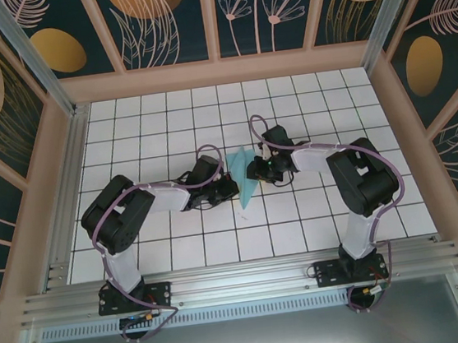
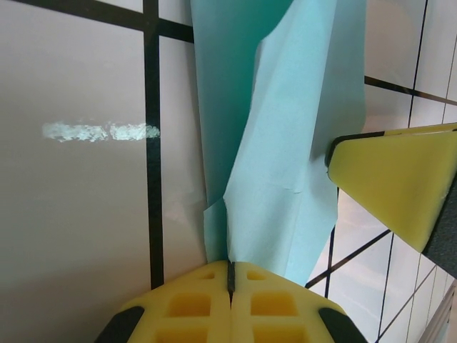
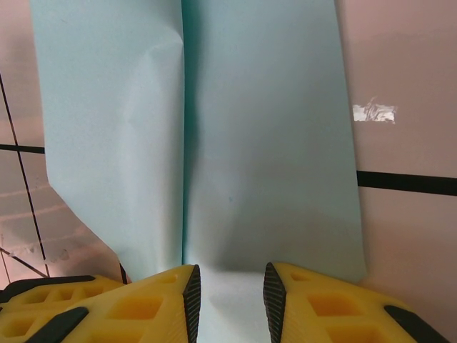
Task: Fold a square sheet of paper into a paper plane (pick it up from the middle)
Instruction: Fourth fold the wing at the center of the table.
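- the paper plane (image 1: 245, 178), a long pointed fold of light teal paper, lies near the middle of the white gridded tabletop (image 1: 166, 129), between the two hands, its narrow tip pointing toward the arm bases.
- the left hand (image 1: 228, 190) is at the plane's left side, clenched on it. in the left wrist view its yellow fingers (image 2: 193, 307) meet with no gap and pinch the paper's (image 2: 285, 186) lower edge, and a loose flap rises above them.
- the right hand (image 1: 256, 171) is at the plane's right side, released. in the right wrist view its fingers (image 3: 321, 307) stand apart, with the creased paper (image 3: 264, 143) running down into the gap between them.
- a pale scuff (image 3: 373, 112) marks the tabletop (image 3: 407, 236) beside the paper.
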`<state>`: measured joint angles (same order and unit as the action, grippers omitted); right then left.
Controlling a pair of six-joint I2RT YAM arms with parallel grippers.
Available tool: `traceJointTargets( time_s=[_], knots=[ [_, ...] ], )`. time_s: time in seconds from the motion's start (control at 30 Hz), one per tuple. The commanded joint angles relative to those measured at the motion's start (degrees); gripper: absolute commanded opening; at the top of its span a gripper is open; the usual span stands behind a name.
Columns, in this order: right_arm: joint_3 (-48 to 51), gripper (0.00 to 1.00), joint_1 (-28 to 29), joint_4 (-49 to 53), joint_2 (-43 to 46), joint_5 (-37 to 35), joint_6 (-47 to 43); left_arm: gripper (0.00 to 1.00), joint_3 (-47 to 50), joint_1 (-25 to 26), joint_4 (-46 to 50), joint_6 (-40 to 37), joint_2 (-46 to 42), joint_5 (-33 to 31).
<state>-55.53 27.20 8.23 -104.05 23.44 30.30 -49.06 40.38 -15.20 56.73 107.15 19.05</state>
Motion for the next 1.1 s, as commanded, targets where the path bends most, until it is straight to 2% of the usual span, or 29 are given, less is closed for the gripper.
traceJointTargets(
  time_s=[0.0,0.27,0.37,0.6,0.8,1.07],
  knots=[
    [-0.66,0.34,0.27,3.6,-1.83,-2.47,-1.08,0.0,-1.15,-0.32,5.09,-1.71,2.53,-2.78],
    [-1.57,0.34,0.44,0.17,6.04,-0.63,-0.15,0.0,-1.88,-0.34,7.59,-2.27,3.06,-3.07],
    [-1.42,0.31,1.2,-0.83,7.41,0.32,0.52,0.0,-2.14,-0.3,8.08,-2.52,3.41,-2.88],
    [-0.43,0.15,2.63,-3.65,3.91,5.17,3.37,0.0,-2.49,-0.32,8.26,-2.43,3.76,-2.7],
    [0.65,0.06,2.96,-7.07,1.6,8.91,5.38,0.0,-2.45,-0.3,8.34,-2.39,3.82,-2.74],
    [1.67,0.02,2.95,-6.1,-0.46,8.91,5.46,0.0,-2.45,-0.37,8.52,-2.39,3.89,-2.72]
  ],
)
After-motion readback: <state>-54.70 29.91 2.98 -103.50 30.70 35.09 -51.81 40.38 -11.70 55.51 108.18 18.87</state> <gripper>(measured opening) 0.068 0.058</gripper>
